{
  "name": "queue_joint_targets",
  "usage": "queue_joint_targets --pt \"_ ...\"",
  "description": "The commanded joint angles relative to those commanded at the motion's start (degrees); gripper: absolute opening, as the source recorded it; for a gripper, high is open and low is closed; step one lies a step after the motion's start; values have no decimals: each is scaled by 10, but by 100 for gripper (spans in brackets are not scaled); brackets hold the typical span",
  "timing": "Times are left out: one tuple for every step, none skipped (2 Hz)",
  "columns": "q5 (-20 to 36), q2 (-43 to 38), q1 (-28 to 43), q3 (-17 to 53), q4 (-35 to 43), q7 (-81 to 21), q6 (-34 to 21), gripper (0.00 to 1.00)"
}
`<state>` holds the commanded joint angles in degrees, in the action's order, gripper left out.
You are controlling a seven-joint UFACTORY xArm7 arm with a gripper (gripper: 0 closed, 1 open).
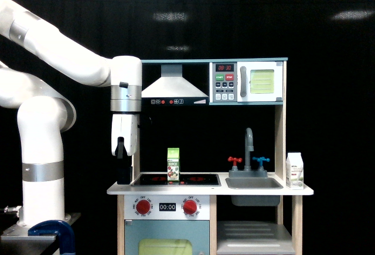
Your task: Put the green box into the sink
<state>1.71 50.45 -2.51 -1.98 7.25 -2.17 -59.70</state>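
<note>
The green box (173,165) stands upright on the black stovetop (199,179), near its middle. The grey sink (253,183) is set in the counter towards the exterior view's right, with a grey curved tap (249,143) and red and blue handles behind it. My gripper (123,173) hangs straight down from the white arm at the counter's left end, well left of the box and apart from it. Its dark fingers blend into the black backdrop, so their spacing does not show. Nothing can be seen between them.
A white milk carton (295,171) stands on the counter at the far right, beyond the sink. Above the counter are a range hood (174,88) and a toy microwave (249,82). Red knobs (143,207) sit on the front panel.
</note>
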Motion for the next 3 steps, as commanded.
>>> queue_joint_targets --pt "5 11 24 -11 -7 -3 16 100" --pt "-6 24 94 11 5 -119 42 100" --pt "-52 -157 217 43 97 -397 146 100"
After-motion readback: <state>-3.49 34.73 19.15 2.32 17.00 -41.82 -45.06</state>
